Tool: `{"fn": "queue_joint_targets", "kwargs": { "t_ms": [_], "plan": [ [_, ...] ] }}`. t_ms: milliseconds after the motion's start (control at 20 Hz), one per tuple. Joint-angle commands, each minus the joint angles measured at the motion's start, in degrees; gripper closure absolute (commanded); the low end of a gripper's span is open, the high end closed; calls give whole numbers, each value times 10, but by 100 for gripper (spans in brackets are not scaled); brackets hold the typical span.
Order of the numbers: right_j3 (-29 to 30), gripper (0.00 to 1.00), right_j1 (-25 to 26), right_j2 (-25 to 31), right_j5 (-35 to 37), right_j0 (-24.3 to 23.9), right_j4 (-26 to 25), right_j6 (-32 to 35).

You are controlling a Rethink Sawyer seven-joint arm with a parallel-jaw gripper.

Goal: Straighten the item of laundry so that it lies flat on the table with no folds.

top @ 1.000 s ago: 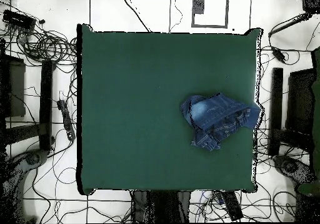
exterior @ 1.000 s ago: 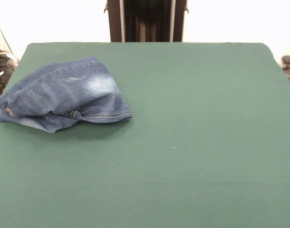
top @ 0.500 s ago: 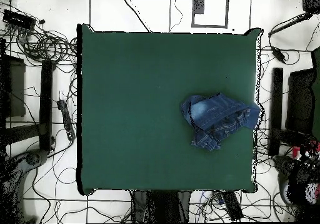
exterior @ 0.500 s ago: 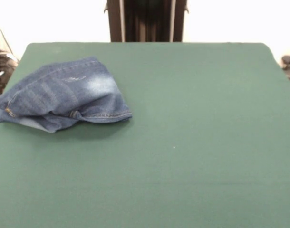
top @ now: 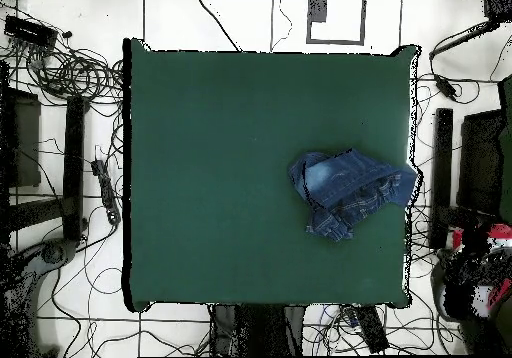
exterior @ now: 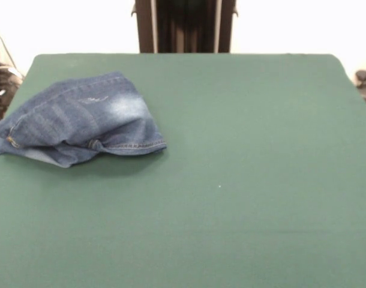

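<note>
blue denim jeans (exterior: pixel 81 122) (top: pixel 348 191) lie bunched and folded at one side edge of the green table (exterior: pixel 243 180) (top: pixel 220 174); the robot's claw is out of sight, so its state cannot be told.

**Jeans bunched at table's left edge**

I see the blue denim jeans (exterior: pixel 81 120) crumpled in a folded heap on the green table (exterior: pixel 243 180), a pale faded patch on top, an orange-stitched hem facing right. One corner overhangs the left edge.
</note>
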Motion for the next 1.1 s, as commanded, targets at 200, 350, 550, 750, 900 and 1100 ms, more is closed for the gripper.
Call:
{"fn": "queue_joint_targets", "kwargs": {
  "t_ms": [200,350,550,750,900,1100],
  "plan": [
    [128,0,43,33,-22,5,51,91],
    [122,0,48,27,-18,6,43,87],
    [126,0,64,26,-41,7,41,97],
    [129,0,77,27,-63,10,41,105],
    [128,0,88,23,-76,15,40,115],
    [116,0,104,9,-71,27,36,127]
  ]
}}
